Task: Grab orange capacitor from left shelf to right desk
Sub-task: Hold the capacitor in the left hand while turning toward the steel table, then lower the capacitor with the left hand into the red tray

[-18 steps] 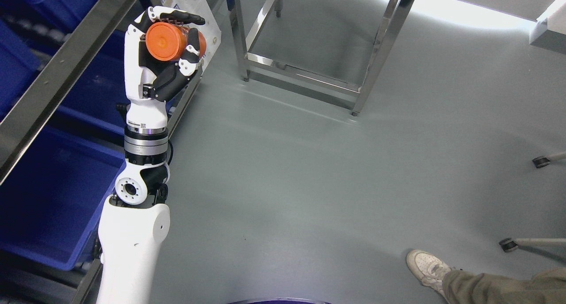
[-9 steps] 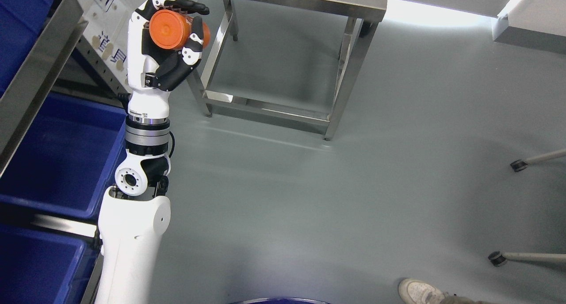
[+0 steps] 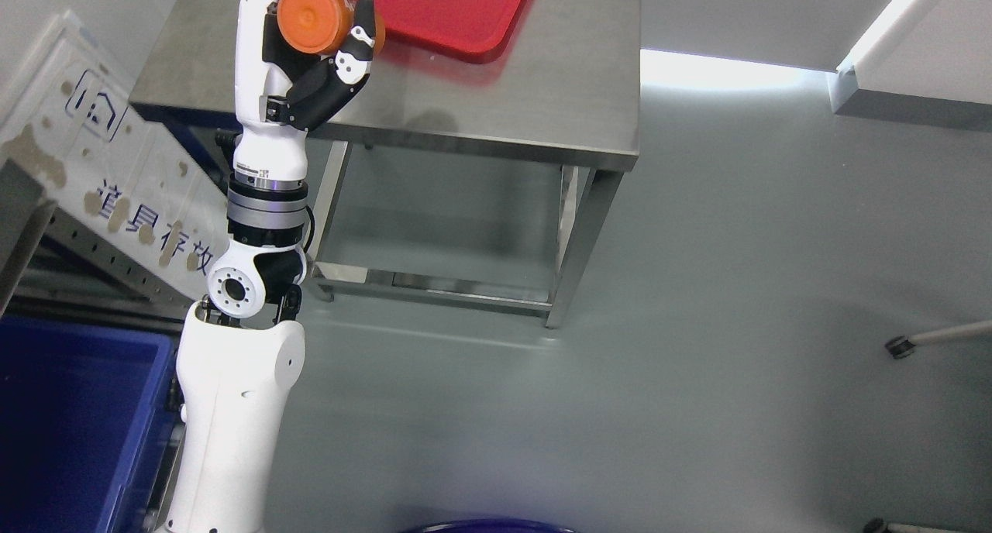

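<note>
My left hand [image 3: 314,49]: raised, fingers wrapped around 1 orange capacitor [image 3: 318,18], held over the steel table's [image 3: 542,76] left portion; 1 red tray [image 3: 457,10] just beside the capacitor, on that table.

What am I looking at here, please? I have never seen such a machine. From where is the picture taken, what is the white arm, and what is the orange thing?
The picture comes from a camera on a humanoid robot's head, looking down over its own body. The white and black limb rising from the lower left is its left arm, ending in the left hand, which has fingers like a person's. The fingers are curled around an orange capacitor, a short round can seen end-on. Behind the hand stands a steel desk with a red tray lying on it; the capacitor is held up in the hand, not set down. At the lower left is a blue bin, and beside it a white sign with printed characters. The right arm is not in the picture.
</note>
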`<state>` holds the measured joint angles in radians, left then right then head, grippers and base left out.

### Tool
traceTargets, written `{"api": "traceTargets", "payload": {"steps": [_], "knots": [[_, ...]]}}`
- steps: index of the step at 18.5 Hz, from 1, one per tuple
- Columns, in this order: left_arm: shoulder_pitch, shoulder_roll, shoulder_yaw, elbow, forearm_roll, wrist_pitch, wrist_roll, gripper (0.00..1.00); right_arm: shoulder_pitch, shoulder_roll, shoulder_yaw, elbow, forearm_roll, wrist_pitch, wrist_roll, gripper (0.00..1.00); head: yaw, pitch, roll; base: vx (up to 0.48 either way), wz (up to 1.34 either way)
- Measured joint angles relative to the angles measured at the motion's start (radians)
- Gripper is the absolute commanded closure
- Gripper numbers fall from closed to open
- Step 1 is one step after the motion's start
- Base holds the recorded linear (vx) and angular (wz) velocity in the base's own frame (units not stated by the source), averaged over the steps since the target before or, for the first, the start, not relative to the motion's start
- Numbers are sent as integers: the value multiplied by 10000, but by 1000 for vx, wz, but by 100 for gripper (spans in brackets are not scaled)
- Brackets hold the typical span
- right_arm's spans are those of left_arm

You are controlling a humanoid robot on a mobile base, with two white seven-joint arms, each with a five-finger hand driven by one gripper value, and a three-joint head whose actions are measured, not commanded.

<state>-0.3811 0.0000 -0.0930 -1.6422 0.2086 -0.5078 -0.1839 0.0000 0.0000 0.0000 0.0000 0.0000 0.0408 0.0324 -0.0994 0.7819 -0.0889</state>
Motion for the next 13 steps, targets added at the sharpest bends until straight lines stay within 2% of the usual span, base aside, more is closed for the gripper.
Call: {"api": "traceTargets", "payload": {"steps": [5, 7, 13], "knots": [[-763, 0, -162, 15, -123, 732, 51, 97, -1, 1, 0, -1, 0, 1, -8, 0, 0, 0, 0, 508, -121], [-1191, 0, -270, 77, -217, 1534, 58, 97, -1, 0, 0, -1, 0, 3, -6, 0, 0, 0, 0, 429, -50], [-1797, 0, -456, 500, -745, 3100, 58, 96, 1, 0, 0, 0, 0, 3, -7, 0, 0, 0, 0, 275, -33]]}}
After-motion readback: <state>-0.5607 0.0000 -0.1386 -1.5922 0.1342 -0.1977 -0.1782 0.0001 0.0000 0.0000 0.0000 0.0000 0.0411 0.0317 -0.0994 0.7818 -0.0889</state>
